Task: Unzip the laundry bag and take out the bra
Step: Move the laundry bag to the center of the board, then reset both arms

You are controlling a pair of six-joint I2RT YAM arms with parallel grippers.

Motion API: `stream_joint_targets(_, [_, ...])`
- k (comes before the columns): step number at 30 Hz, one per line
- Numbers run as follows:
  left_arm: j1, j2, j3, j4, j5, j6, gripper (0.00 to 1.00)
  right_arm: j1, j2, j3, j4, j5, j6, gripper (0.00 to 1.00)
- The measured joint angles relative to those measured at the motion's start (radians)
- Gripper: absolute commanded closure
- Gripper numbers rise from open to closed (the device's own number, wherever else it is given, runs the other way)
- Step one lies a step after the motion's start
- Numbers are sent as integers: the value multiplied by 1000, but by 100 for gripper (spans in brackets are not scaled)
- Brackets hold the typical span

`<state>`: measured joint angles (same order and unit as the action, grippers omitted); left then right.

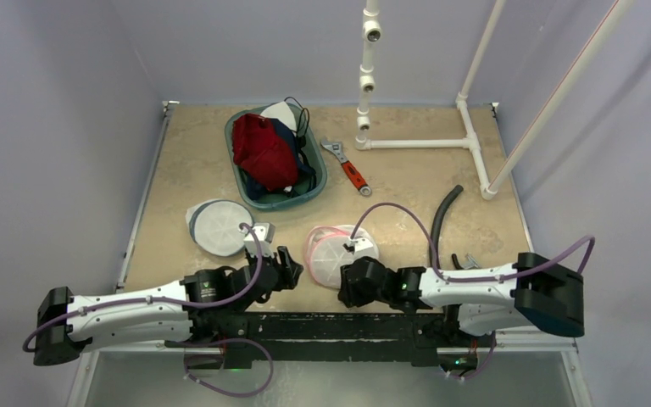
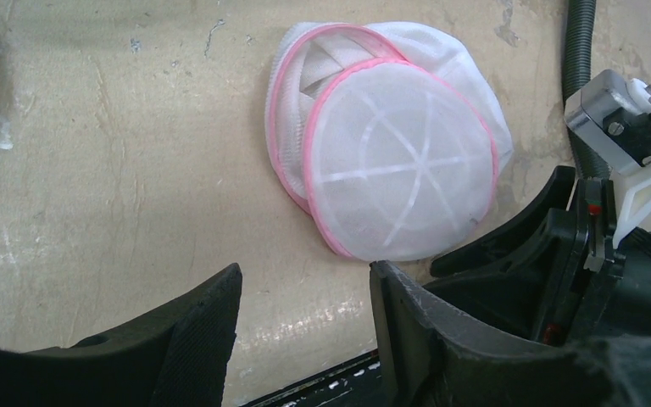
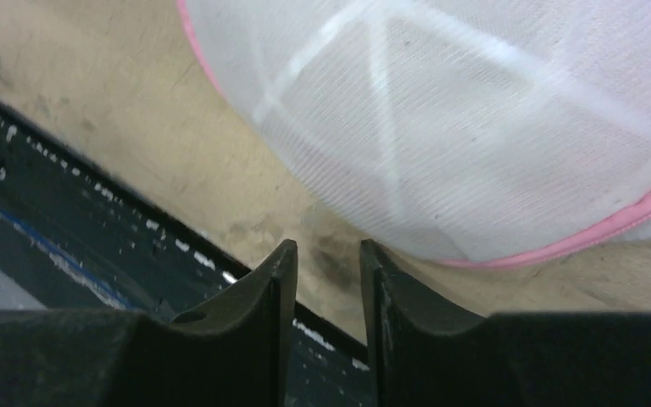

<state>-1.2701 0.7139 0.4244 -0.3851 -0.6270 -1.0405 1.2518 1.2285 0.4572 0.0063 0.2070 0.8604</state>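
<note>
Since the right gripper stands narrow and empty, the left gripper wide, find the zipper pull on the laundry bag before pinching.

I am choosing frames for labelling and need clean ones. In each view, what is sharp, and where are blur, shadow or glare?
Top view: even light, all sharp, no glare, only soft shadows on the table. Left wrist view: bag sharp; left fingers dark and slightly soft. Right wrist view: bag very close, its mesh somewhat soft; right fingers almost black, little detail.
</note>
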Motion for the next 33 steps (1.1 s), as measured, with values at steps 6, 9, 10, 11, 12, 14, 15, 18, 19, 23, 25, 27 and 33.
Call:
stream_joint_targets(6, [0, 15, 14, -34, -19, 3, 45, -34, 82, 25, 83, 92, 63, 62])
stream_joint_targets(9, [0, 19, 51, -70, -38, 8, 45, -83, 106, 31, 121, 117, 67, 61])
stream_joint_targets(10, [0, 19, 64, -80, -45, 11, 45, -105, 109, 31, 130, 119, 64, 60])
stream_joint_targets(11, [0, 18, 73, -86, -51, 13, 45, -120, 110, 31, 135, 120, 61, 59])
stream_joint_targets(12, [0, 17, 84, -96, -58, 14, 45, -135, 110, 31, 137, 125, 54, 56])
stream_joint_targets(14, [0, 14, 102, -112, -67, 19, 45, -148, 101, 31, 136, 142, 31, 48])
stream_joint_targets(15, [0, 12, 109, -120, -71, 24, 45, -146, 83, 31, 129, 143, 16, 41])
stream_joint_targets(18, [0, 6, 130, -144, -87, 40, 45, -116, -45, 30, 95, 148, -25, 32])
stream_joint_targets(19, [0, 5, 136, -155, -92, 43, 44, -103, -114, 30, 80, 152, -40, 29])
stream_joint_targets(23, [0, 1, 175, -195, -121, 81, 44, -80, -417, 38, -11, 204, -84, 4])
stream_joint_targets(25, [0, 1, 198, -208, -134, 107, 43, -80, -537, 48, -59, 248, -100, 2])
stream_joint_targets(27, [0, 1, 223, -208, -144, 145, 41, -81, -637, 58, -98, 299, -110, 2])
stream_joint_targets(33, [0, 9, 271, -195, -229, 209, 33, -81, -815, 17, -91, 420, -52, 2])
